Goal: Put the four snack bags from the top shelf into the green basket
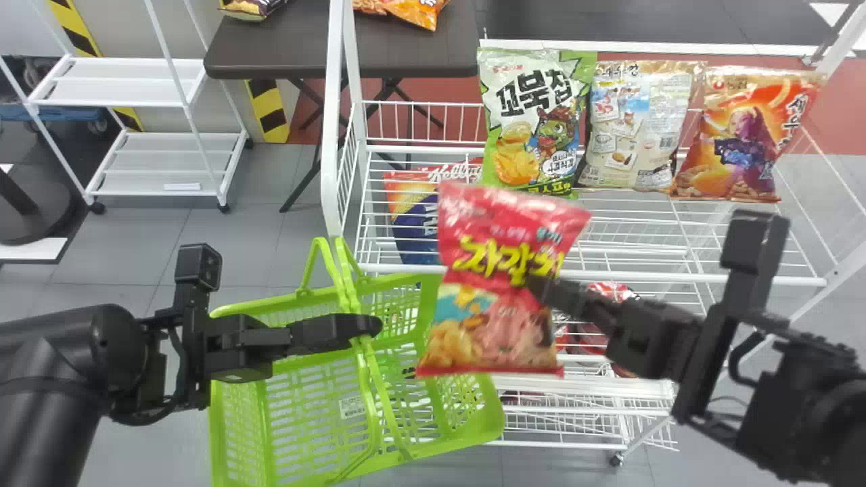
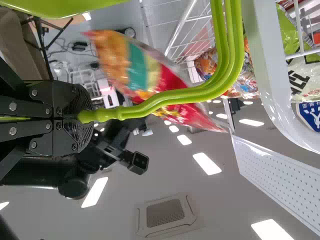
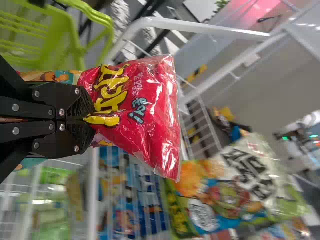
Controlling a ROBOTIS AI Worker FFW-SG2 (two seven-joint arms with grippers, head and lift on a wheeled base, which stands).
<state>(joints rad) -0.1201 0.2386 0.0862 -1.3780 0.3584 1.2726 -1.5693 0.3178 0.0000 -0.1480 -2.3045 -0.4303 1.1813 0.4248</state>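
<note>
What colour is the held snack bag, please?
The plastic snack bag is mainly red, showing best in the head view.

Grey floor (image 1: 250, 233) (tiled) — dark table (image 1: 277, 51).

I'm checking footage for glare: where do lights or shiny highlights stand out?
Left wrist view: ceiling lights show bright white. Right wrist view: white highlights streak the red bag. Head view: softer sheen on the orange shelf bag.

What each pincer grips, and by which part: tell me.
Left pincer: the green basket, by its handles. Right pincer: the red snack bag, around its mid-height.
</note>
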